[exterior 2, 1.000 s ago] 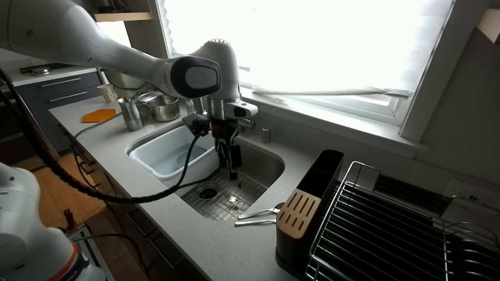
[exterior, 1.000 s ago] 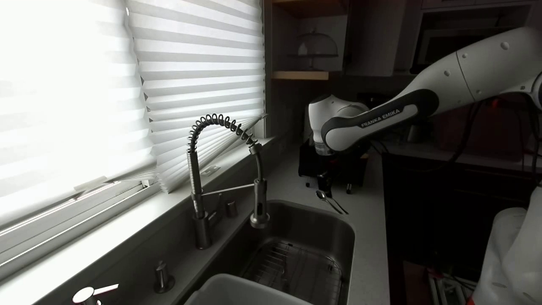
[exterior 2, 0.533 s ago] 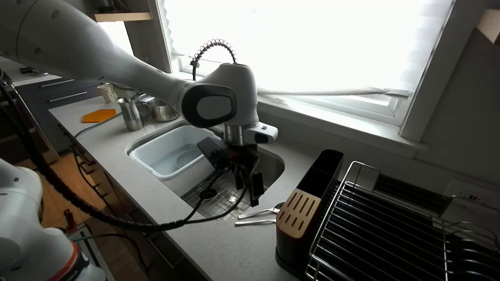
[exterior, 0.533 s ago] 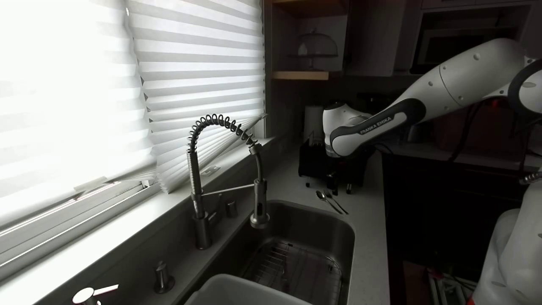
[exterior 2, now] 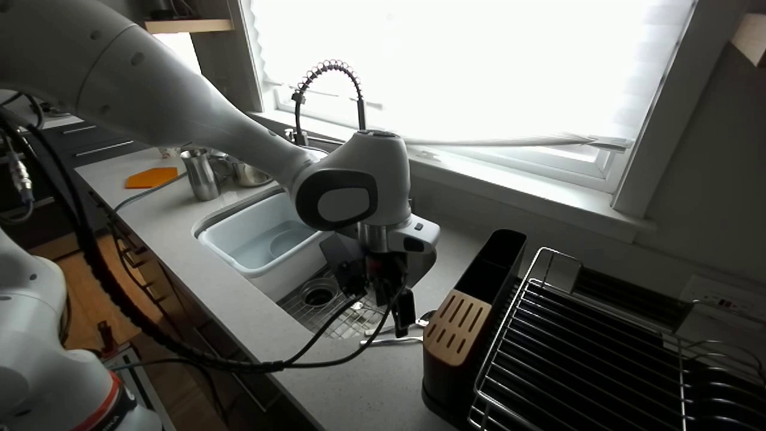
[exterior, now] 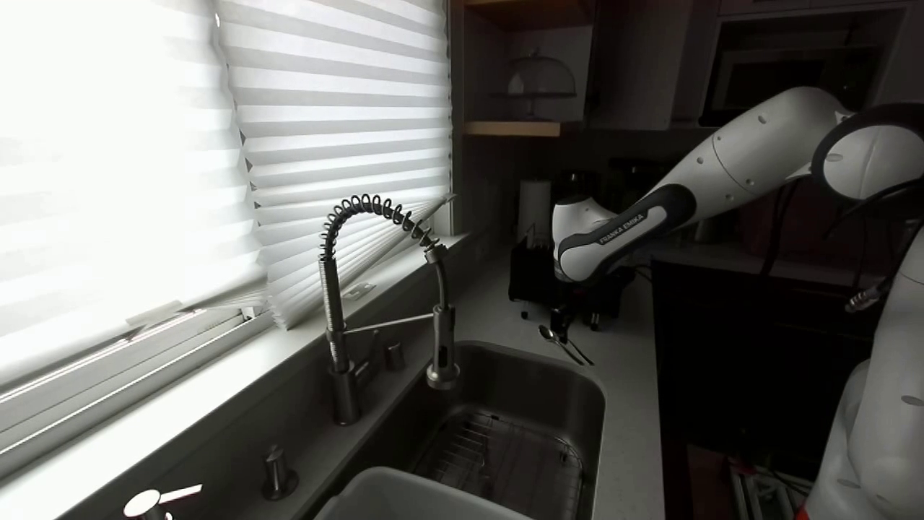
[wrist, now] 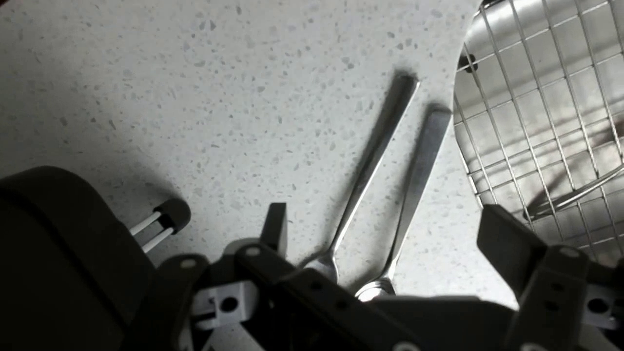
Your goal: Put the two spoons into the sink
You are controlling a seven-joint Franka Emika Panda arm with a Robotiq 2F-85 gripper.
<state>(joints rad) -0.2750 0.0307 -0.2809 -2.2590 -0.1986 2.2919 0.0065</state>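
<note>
Your gripper (wrist: 387, 224) is spread wide in the wrist view. Two spoons (wrist: 417, 187) lie on the counter (wrist: 219, 122), seen between its fingers (wrist: 509, 239), stretching toward one o'clock, so squeezing should cross them. The sink (wrist: 547, 61) is at two o'clock.

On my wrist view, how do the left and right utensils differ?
The right utensil shows a broader handle; the left utensil looks narrower. The right one's handle end nearly reaches the sink; the left one's stops farther away. Both are metal, lying on the counter.

Two metal spoons (wrist: 421, 170) lie beside the sink (exterior: 538, 383).
</note>
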